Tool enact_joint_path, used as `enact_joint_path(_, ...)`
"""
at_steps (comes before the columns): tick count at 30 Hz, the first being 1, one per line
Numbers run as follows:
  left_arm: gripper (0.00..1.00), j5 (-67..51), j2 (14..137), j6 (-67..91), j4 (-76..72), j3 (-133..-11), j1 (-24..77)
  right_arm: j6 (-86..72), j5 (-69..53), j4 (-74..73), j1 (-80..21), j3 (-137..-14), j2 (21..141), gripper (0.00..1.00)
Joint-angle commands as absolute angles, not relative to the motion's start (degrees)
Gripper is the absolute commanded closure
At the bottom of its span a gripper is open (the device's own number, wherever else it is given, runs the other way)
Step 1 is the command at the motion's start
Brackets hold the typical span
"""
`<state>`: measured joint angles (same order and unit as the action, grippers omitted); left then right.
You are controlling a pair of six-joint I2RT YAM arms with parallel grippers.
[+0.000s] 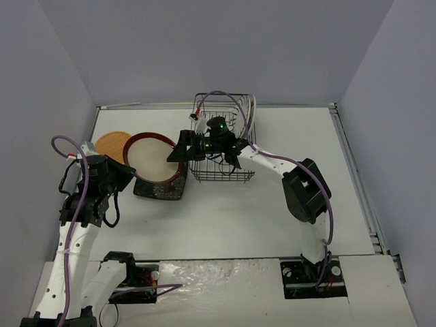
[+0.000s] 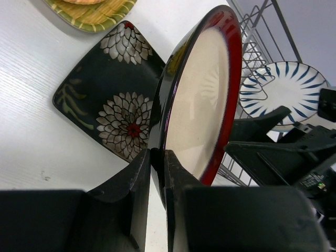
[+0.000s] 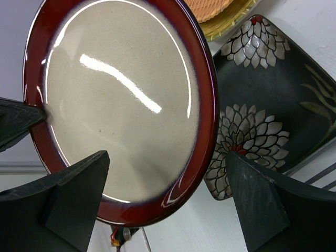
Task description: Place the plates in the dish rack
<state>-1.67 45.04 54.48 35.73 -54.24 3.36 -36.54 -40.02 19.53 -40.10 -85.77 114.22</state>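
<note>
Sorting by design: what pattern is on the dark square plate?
Dark square plate: white flowers; left wrist view.

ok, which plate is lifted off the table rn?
The red-rimmed cream plate: fingers of the left gripper pinch its rim, holding it tilted on edge. The dark square plate lies flat on the table and the orange plate lies on the yellow-green plate.

the red-rimmed cream plate (image 3: pixel 121 105) is glazed ceramic, highly glossy, with bright streaks of light across its smooth face. the dark square plate (image 2: pixel 105 100) has a smooth, softer sheen over its flower pattern. the yellow-green plate (image 2: pixel 94 13) looks ribbed, and the orange plate (image 3: pixel 210 8) has a fine woven texture. the dish rack (image 1: pixel 221 176) is thin dark wire. the tabletop (image 2: pixel 31 142) is matt white with faint grain. the fingers (image 3: pixel 68 205) of the right hand (image 3: pixel 167 157) are matt black plastic with fine ridges.
</note>
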Motion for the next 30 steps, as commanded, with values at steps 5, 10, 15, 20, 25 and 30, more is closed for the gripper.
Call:
enact_joint_path(5,1.00,-7.04,42.18,59.59,20.23,-59.94,3.25,-40.04,-45.01,27.78,-39.02,-88.20,113.98,0.12)
enact_joint_path(10,1.00,-8.37,42.01,59.65,18.93,-58.49,3.37,-46.34,-47.79,37.65,-38.00,-84.98,113.32,0.18)
enact_joint_path(15,1.00,-9.76,41.92,60.47,16.74,-55.49,3.43,-53.32,-50.50,47.26,-37.13,-81.81,113.28,0.34)
enact_joint_path(20,1.00,-9.84,42.10,58.91,16.93,-54.64,3.47,-54.37,-50.71,49.21,-36.31,-79.80,112.06,0.54)
enact_joint_path(25,1.00,-9.76,42.68,57.08,17.52,-52.98,3.46,-54.26,-50.51,49.80,-34.78,-77.94,109.64,0.81)
enact_joint_path(30,0.99,-11.41,44.52,55.74,17.27,-51.31,3.56,-52.12,-49.64,47.10,-33.52,-76.90,106.82,0.99)
